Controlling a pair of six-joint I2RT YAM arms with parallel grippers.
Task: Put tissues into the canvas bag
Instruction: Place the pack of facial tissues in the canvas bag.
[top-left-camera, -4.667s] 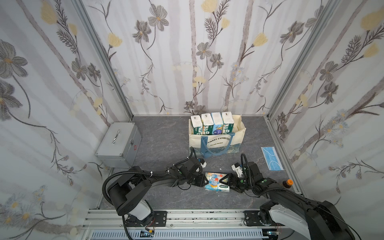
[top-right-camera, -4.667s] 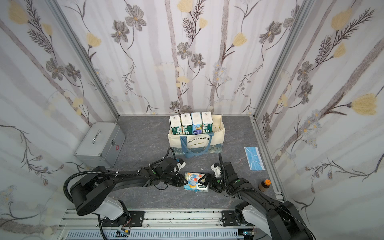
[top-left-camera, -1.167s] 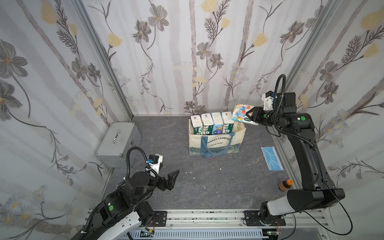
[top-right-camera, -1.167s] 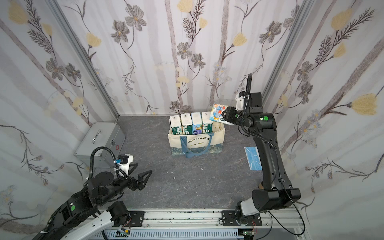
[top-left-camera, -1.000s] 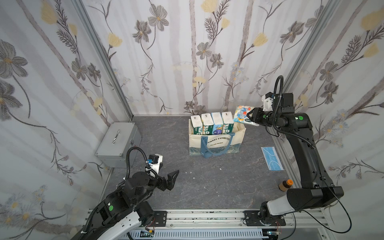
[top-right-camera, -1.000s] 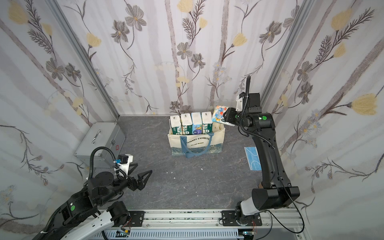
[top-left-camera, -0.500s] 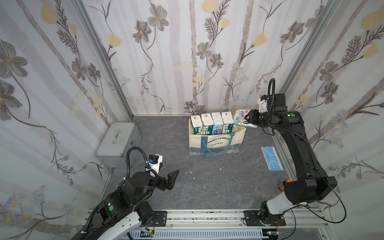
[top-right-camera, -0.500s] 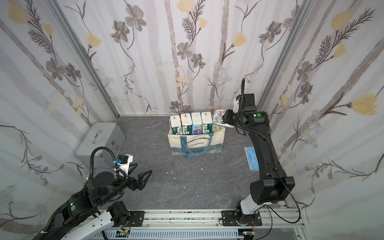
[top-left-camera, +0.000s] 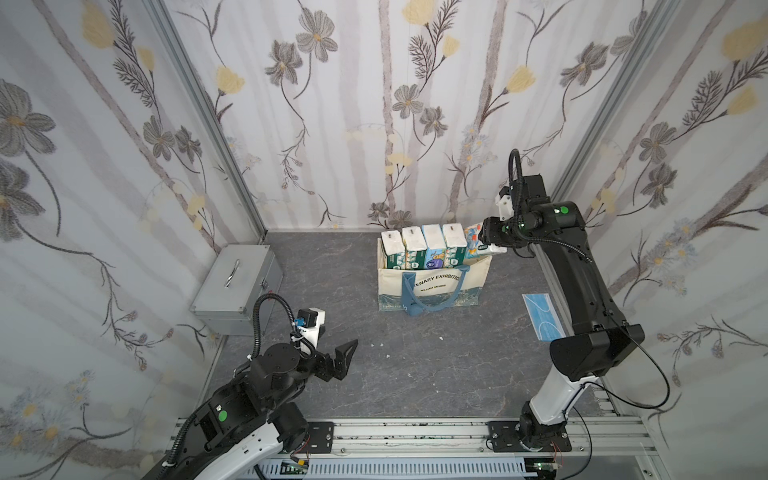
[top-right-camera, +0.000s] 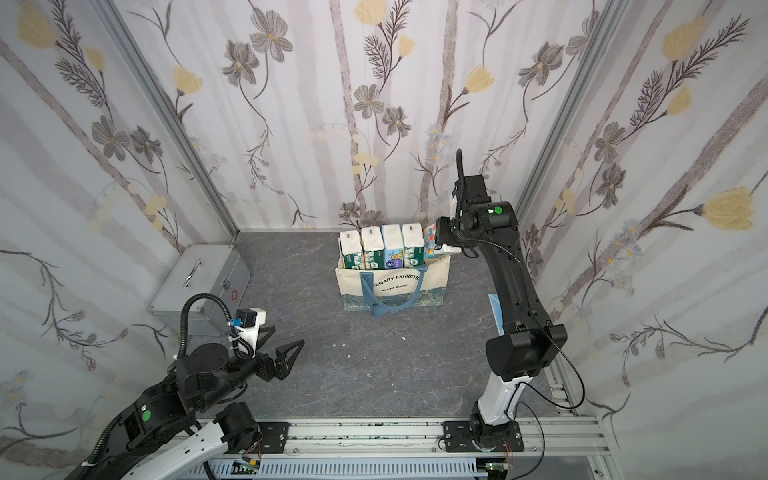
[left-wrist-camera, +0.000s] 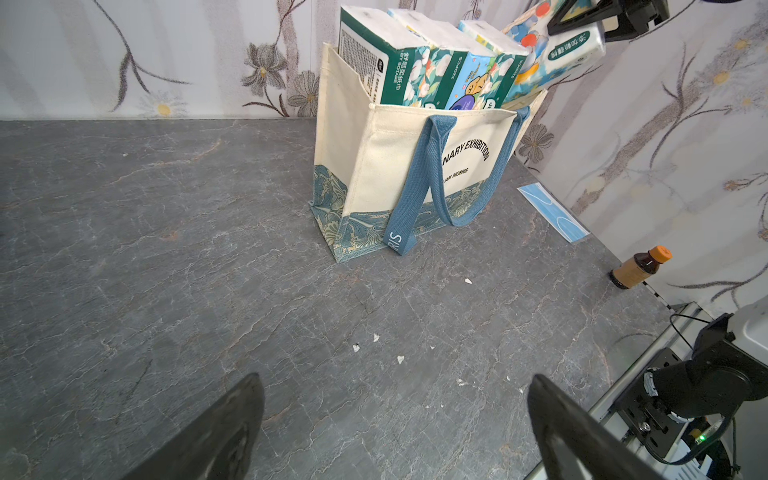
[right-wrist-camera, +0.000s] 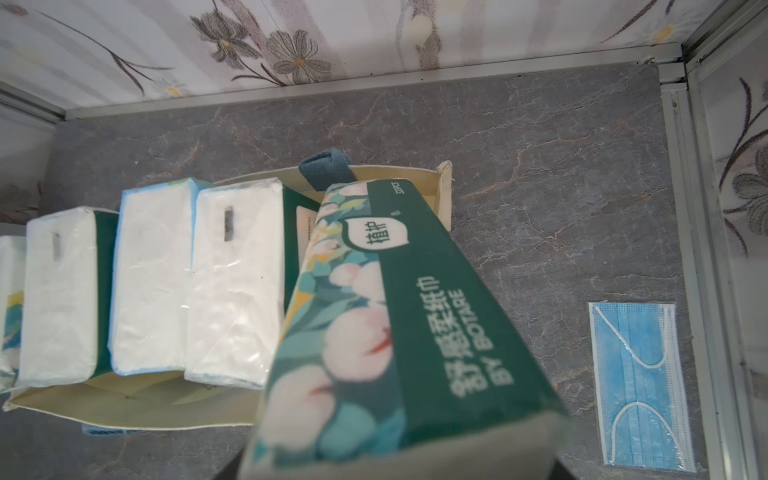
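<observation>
The right gripper clasps a tilted floral plastic-wrapped tissue pack at the cream canvas bag's 3 o'clock end (beside 4 upright packs). Its long axis dips toward 8 o'clock. The left gripper gapes empty, well apart.

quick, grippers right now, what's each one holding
left gripper: open, holding nothing.
right gripper: closed on a tilted tissue pack, whose lower end is inside the canvas bag.

Glossy plastic wraps the tissues; the canvas bag is matt cloth
</observation>
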